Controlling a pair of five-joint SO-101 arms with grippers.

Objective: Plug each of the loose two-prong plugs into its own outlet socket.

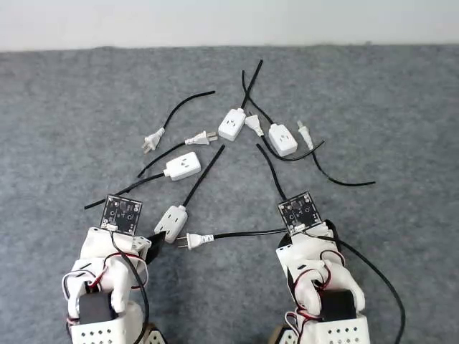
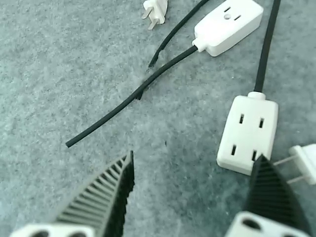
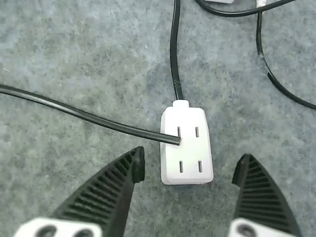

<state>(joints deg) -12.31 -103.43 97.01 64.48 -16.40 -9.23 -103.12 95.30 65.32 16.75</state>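
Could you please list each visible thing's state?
left gripper: open
right gripper: open
near-right socket: empty
near-left socket: empty
near plug: unplugged
middle socket: empty
back-left socket: empty
back-right socket: empty
leftmost plug: unplugged
centre-left plug: unplugged
centre plug: unplugged
rightmost plug: unplugged

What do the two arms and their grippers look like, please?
The left arm and right arm are white plastic shells with black servo motors, looped red, black and white wires, and a black circuit board at each wrist. The left gripper and right gripper each have two black, ribbed, tapering fingers on white bases.
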